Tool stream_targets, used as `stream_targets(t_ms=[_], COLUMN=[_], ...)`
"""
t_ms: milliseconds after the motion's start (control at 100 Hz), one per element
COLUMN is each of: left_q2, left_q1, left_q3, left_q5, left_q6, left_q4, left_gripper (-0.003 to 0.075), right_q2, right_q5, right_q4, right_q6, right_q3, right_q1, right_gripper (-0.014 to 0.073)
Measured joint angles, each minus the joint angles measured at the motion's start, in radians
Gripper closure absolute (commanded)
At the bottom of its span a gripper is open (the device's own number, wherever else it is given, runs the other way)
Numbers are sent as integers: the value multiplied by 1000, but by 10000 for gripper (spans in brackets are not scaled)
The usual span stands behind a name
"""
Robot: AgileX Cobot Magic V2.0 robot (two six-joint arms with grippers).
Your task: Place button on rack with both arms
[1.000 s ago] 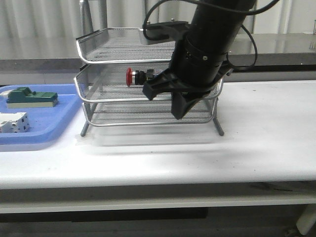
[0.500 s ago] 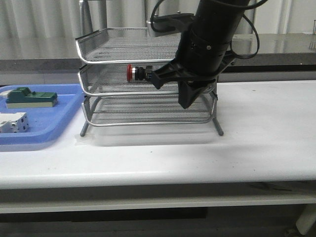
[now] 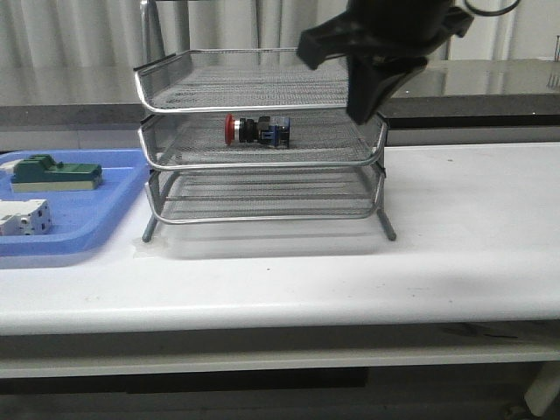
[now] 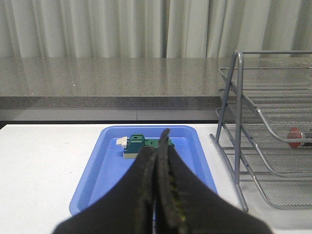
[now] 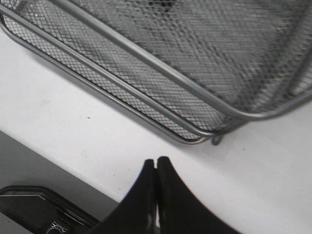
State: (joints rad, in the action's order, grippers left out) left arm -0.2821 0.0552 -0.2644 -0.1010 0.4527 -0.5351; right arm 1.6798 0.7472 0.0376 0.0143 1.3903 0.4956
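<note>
The button (image 3: 256, 131) lies on its side on the middle tier of the silver wire rack (image 3: 175, 87), red head pointing left. Nothing is holding it. My right gripper (image 3: 363, 103) hangs shut and empty above the rack's right end, level with the top tier. In the right wrist view its fingertips (image 5: 156, 162) are pressed together over the white table, with the rack (image 5: 161, 58) beyond them. My left gripper (image 4: 161, 141) is shut and empty in the left wrist view. There the rack (image 4: 239, 122) stands to one side, and the button's red head (image 4: 295, 137) shows through the mesh.
A flat blue tray (image 3: 87, 229) sits left of the rack, holding a green block (image 3: 52, 172) and a white breaker (image 3: 24, 216). In the left wrist view the tray (image 4: 107, 170) and green block (image 4: 139, 145) lie beyond the fingers. A grey counter runs along the back.
My right arm has risen from in front of the middle tier to above the rack's right end. The button stays lying on the middle tier.
</note>
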Motion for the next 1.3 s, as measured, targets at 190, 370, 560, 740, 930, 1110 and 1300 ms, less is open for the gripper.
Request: stream_targets(t_ms=[190,370,560,740,930,1110,1300], left_q2=[0,0,0,0,0,0,0], left_q1=[0,0,0,0,0,0,0], left_q3=[0,0,0,0,0,0,0], left_q5=[0,0,0,0,0,0,0], left_q6=[0,0,0,0,0,0,0], left_q4=[-1,-1,-2,-2,-2,-2,-2], left_gripper=[741,741,741,741,741,741,741], right_q2=[-177,-389,-644,-871,-1104,-1300,-1435], right_q5=[-39,-115,-179,-223,-249,-249,-249], right_q4=[8,12,12,13,13,13,13], right_q6=[-4,-6,-14,-14,-14,-14,-14], right_q3=[-153,-338,-519,-677,-826,-938,-980], right_q1=[-121,-246,-363,-409,-413,-414,-414], right_gripper=[657,657,657,657,657,657,659])
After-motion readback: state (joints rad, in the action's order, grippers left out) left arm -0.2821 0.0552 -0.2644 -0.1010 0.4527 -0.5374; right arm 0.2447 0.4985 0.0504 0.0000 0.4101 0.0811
